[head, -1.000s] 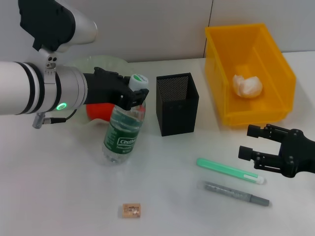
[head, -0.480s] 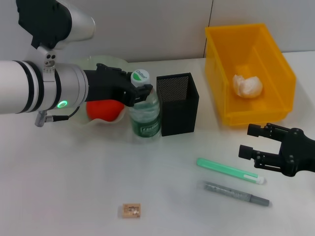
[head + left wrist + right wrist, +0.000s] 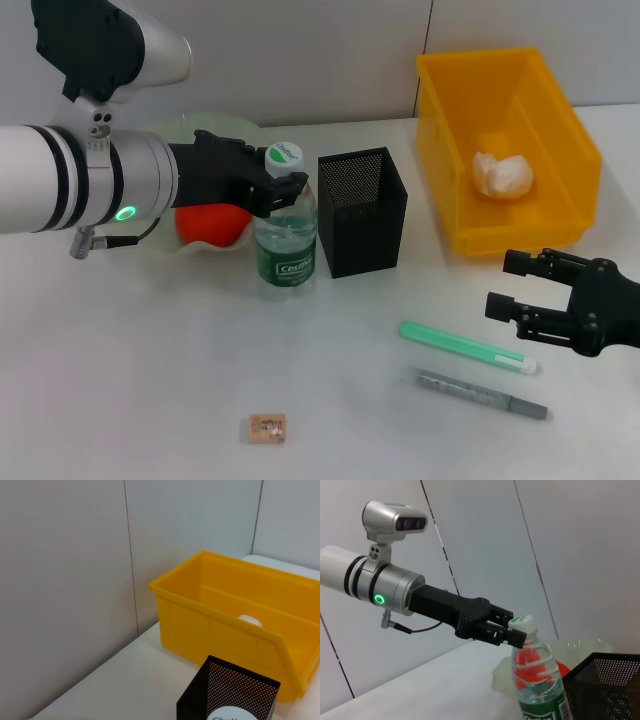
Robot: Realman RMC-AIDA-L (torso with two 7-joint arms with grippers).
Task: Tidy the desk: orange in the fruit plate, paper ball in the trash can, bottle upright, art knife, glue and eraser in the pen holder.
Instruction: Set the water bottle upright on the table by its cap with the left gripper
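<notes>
yellow bin, black mesh holder, red orange

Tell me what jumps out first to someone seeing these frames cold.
The left claw, shut on the neck of the water bottle, which stands upright beside the black mesh pen holder. Next, the bright yellow bin at the far right with the paper ball inside. The right claw hangs open near the green art knife and the grey stick.
</notes>
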